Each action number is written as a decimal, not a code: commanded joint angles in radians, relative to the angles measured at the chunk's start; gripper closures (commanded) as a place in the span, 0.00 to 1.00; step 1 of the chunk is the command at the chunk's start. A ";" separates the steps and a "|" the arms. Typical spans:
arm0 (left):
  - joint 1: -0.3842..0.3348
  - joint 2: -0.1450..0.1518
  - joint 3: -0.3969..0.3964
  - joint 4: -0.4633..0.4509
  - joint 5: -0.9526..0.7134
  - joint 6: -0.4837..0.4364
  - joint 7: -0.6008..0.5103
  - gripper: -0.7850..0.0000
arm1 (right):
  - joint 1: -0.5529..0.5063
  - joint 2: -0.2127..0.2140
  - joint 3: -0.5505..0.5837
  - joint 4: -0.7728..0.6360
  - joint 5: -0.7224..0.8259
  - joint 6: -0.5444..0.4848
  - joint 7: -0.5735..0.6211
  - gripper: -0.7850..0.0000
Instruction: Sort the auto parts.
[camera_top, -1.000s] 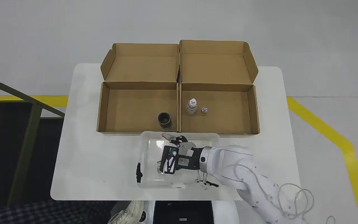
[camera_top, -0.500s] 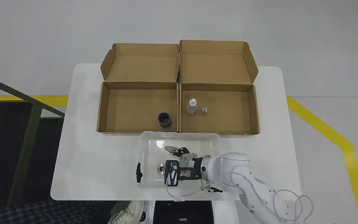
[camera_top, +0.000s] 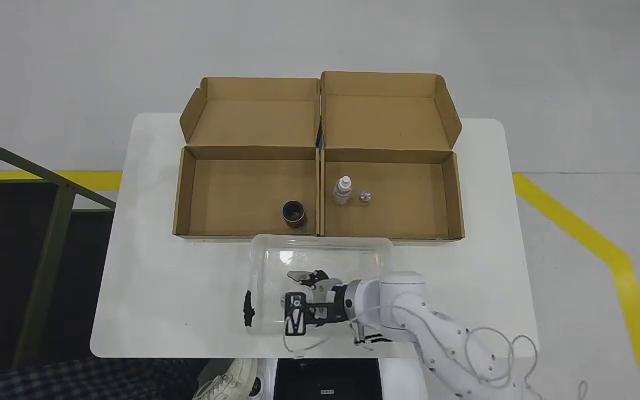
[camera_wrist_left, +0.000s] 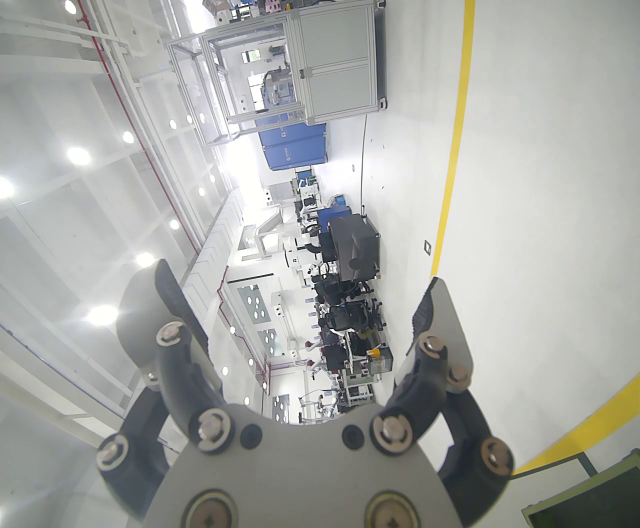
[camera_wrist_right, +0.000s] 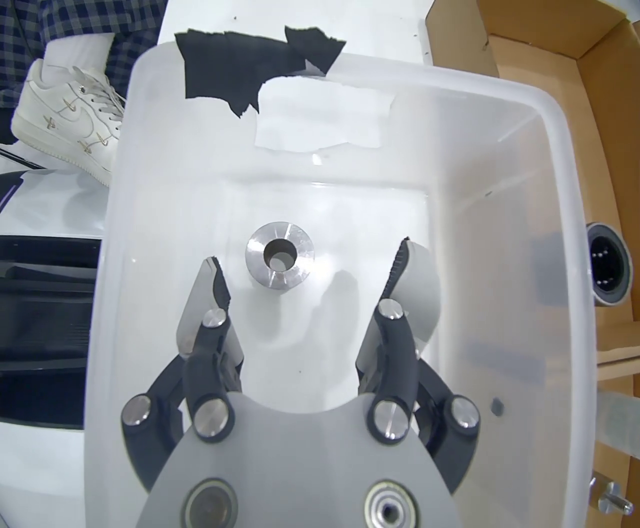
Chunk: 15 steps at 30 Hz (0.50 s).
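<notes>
A silver metal bushing with a centre hole lies on the floor of the clear plastic bin. My right gripper hangs open inside the bin just behind the bushing, which sits ahead of the gap between the fingers, slightly toward the left one. From above, the right gripper is in the front left part of the bin. A black cylindrical bearing stands in the left cardboard box. My left gripper is open, holds nothing and faces the room.
The right cardboard box holds a small white bottle and a tiny metal part. Black tape sticks to the bin's left wall. A person's white shoe is beyond the table's front edge.
My right gripper has moved toward the front left of the bin, staying open. Nothing has been picked up.
</notes>
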 joint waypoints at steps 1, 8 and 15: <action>0.000 0.000 0.000 0.000 0.000 0.000 0.000 0.00 | 0.016 -0.005 -0.016 0.025 0.011 0.004 0.003 0.31; 0.000 0.000 0.000 0.000 0.000 0.000 0.000 0.00 | 0.069 -0.023 -0.064 0.085 0.040 0.010 0.018 0.56; 0.000 0.000 0.000 0.000 0.000 0.000 0.000 0.00 | 0.090 -0.030 -0.081 0.102 0.061 0.011 0.045 0.98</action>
